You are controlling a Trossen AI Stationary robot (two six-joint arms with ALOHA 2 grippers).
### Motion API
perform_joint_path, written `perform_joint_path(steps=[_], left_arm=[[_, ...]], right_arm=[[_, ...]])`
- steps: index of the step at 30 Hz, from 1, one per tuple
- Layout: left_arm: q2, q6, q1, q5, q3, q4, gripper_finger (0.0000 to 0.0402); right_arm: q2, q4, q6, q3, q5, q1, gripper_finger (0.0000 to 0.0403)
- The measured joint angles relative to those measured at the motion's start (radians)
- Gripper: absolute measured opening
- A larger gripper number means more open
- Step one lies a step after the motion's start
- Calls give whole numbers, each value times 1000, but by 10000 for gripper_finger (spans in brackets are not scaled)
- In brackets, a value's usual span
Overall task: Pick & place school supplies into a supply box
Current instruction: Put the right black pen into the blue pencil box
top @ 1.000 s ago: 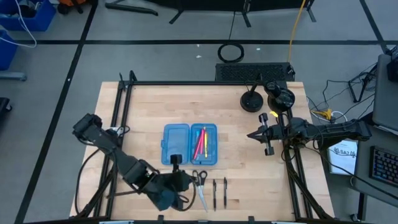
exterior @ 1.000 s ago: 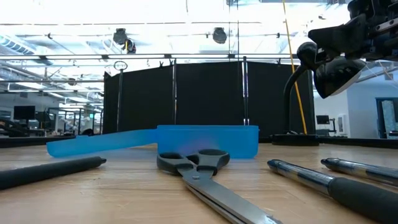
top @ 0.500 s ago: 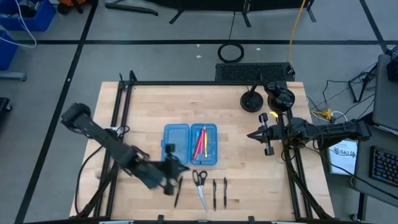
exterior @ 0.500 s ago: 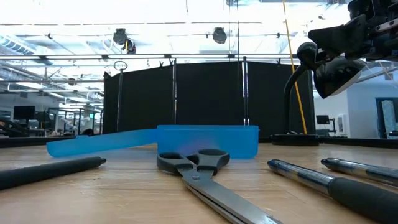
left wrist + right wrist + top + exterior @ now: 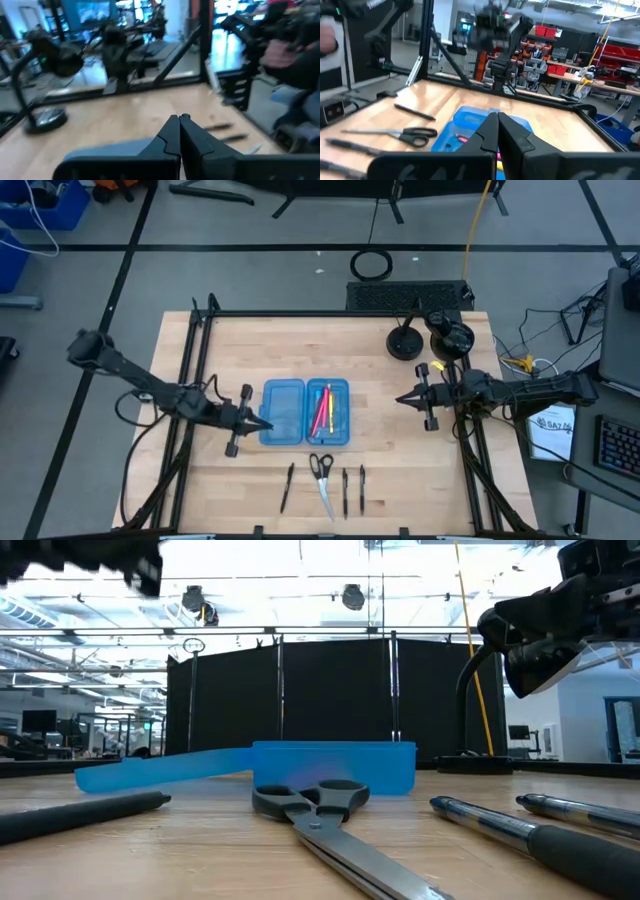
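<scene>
The open blue supply box lies flat mid-table. Its right half holds pink, red and yellow pens; its left half holds nothing. Near the table's near edge lie a black pen, the black-handled scissors and two more black pens. My left gripper is shut and hovers by the box's left edge, high in the low view; its fingers are closed together. My right gripper is shut and waits in the air right of the box.
A black lamp base and the lamp's dark head sit at the far right of the table. Black frame rails run along the left and right sides. Bare wood lies between the box and the right gripper.
My left gripper has moved from beside the scissors at the near edge. It swung left and toward the far edge, ending level beside the box's left edge. The black pen left of the scissors now shows uncovered on the table. The right arm stayed put.
</scene>
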Motion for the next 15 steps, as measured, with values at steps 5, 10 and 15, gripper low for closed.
perform_joint_path(steps=[5, 10, 15], left_arm=[[-2, -41, 60, 43, -119, 99, 1], [5, -45, 89, 43, -184, 199, 6], [4, -67, 109, -141, -191, 213, 11]], right_arm=[[0, 21, 9, 0, 2, 0, 0], [1, 93, 11, 11, 10, 1, 0], [75, 67, 77, 106, 120, 61, 0]])
